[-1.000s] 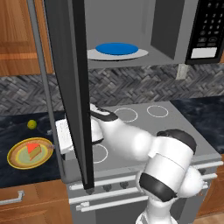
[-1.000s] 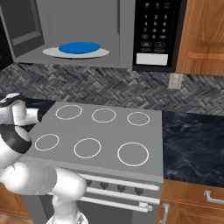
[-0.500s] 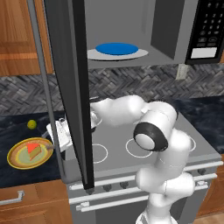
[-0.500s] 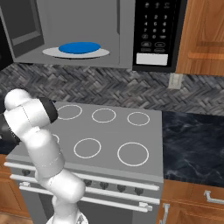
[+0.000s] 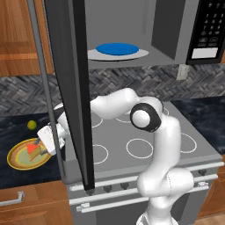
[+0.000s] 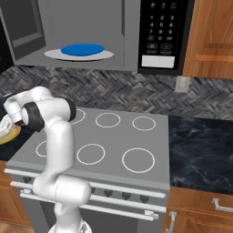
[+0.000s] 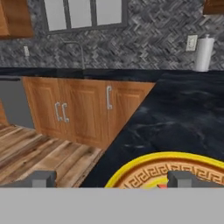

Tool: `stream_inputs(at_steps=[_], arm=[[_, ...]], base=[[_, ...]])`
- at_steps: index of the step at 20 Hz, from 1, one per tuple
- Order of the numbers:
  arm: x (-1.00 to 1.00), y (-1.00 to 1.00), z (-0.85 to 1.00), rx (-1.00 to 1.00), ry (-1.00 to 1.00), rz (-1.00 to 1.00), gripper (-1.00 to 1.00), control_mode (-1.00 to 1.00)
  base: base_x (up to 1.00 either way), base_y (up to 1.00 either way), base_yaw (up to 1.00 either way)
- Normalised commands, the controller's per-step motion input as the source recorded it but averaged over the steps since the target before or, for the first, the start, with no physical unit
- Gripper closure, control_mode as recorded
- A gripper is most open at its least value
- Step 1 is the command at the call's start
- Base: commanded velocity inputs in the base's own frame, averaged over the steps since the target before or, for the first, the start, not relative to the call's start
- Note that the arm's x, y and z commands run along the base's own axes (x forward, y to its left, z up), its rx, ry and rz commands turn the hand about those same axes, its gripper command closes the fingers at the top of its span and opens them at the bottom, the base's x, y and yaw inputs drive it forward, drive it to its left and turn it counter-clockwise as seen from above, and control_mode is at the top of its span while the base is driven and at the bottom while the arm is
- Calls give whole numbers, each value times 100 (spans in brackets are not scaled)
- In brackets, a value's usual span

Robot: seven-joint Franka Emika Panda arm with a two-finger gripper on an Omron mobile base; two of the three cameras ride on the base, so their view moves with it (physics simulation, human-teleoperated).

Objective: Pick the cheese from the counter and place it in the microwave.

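Cheese (image 5: 32,148), a small red-orange wedge, lay on a yellow patterned plate (image 5: 17,159) on the dark marbled counter (image 5: 17,132), near the counter's front edge and just left of the stovetop (image 5: 145,145). Gripper (image 5: 40,146) reached low over the plate's right side, right against the cheese; whether touching it, cannot tell. In the hand view, finger tips (image 7: 186,178) set wide apart, spread, with the plate's rim (image 7: 144,164) curving between them and a sliver of red (image 7: 162,185) at the bottom edge. Small yellow-green ball (image 5: 31,125) sat on the counter behind the plate, apart from it. Microwave (image 5: 132,30) hung above the stovetop, door (image 5: 70,88) swung open, white turntable (image 6: 79,54) with blue disc (image 6: 83,48) inside.
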Motion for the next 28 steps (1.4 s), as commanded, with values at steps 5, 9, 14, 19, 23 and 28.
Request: stream_inputs(at_steps=[5,9,14,19,23,28], arm=[[6,13,-16,-14,-6,1,-100,-100],[21,0,-7,-9,-10,2,-100,-100],[17,0,-28,-6,-11,6,-100,-100],[23,0,-28,-5,-14,7,-100,-100],[36,0,-12,-2,-15,6,-100,-100],[35,0,0,0,-15,3,-100,-100]], base=[[0,0,0],[0,0,0],[0,0,0],[0,0,0],[0,0,0],[0,0,0]])
